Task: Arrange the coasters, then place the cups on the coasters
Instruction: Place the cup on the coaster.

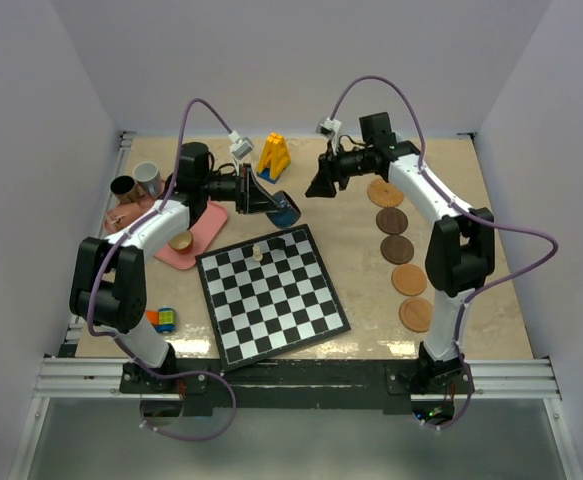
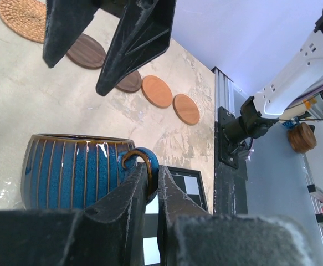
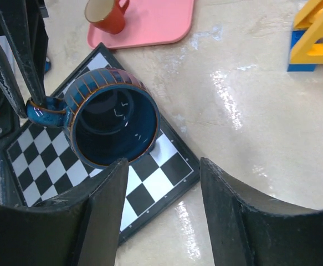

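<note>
The coasters [image 1: 397,248] lie in a row at 3 o'clock, all bare. The left gripper [image 2: 153,180] clamps the teal cup [image 2: 72,172] by its handle near 12 o'clock. The right gripper [image 3: 162,166] has its jaws apart. The other cups [image 1: 148,178] stand at 9 o'clock.

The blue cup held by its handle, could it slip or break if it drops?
Probably slippery: the blue cup has a shiny glaze with bright glints. It looks like thick ceramic, so likely heavy for its size and breakable. The left gripper pinches only the thin handle, so it might swing or tilt.
</note>
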Robot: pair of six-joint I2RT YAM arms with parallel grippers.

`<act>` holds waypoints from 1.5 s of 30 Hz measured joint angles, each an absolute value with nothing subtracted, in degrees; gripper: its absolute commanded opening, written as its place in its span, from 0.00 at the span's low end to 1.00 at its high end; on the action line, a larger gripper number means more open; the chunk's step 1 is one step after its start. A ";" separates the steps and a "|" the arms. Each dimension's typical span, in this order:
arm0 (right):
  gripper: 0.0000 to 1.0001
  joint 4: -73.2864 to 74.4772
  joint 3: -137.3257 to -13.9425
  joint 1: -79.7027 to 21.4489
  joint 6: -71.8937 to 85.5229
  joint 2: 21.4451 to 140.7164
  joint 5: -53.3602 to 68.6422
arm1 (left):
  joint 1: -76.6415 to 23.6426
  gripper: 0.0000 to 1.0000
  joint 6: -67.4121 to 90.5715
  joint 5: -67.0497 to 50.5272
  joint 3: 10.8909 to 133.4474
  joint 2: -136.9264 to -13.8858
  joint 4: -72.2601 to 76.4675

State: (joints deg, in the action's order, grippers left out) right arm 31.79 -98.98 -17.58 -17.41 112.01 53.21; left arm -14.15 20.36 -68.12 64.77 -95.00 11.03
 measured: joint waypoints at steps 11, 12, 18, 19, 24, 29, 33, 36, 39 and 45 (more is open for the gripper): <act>0.69 33.32 -98.87 -18.11 -18.04 115.66 61.98 | -14.15 0.00 21.61 -72.07 64.77 -94.89 11.03; 0.69 33.34 -98.87 -18.09 -18.04 115.94 62.70 | -14.15 0.00 21.93 -72.34 64.77 -94.78 11.07; 0.72 33.43 -98.87 -18.09 -18.04 116.75 65.98 | -14.17 0.00 25.91 -74.00 64.77 -93.38 13.82; 0.73 33.43 -98.87 -18.11 -18.04 116.75 66.39 | -14.24 0.00 26.46 -74.22 64.77 -93.30 14.61; 0.73 33.43 -98.87 -18.31 -18.02 117.08 68.31 | -14.90 0.00 29.50 -74.65 64.77 -93.21 18.17; 0.73 33.65 -98.87 -18.83 -18.04 117.58 69.93 | -16.25 0.00 31.35 -74.83 64.84 -93.21 20.29; 0.72 33.87 -98.87 -19.20 -18.00 118.54 70.83 | -16.95 0.00 34.09 -74.81 64.95 -93.34 23.97; 0.69 34.11 -98.87 -19.42 -18.00 119.00 71.81 | -17.41 0.00 37.21 -74.91 65.01 -94.02 27.62; 0.54 34.24 -98.89 -19.49 -18.00 119.00 72.69 | -18.06 0.00 41.30 -74.96 65.04 -95.42 32.62; 0.00 34.09 -99.18 -19.57 -16.38 119.00 73.58 | -19.16 0.00 48.05 -74.35 65.04 -98.08 40.86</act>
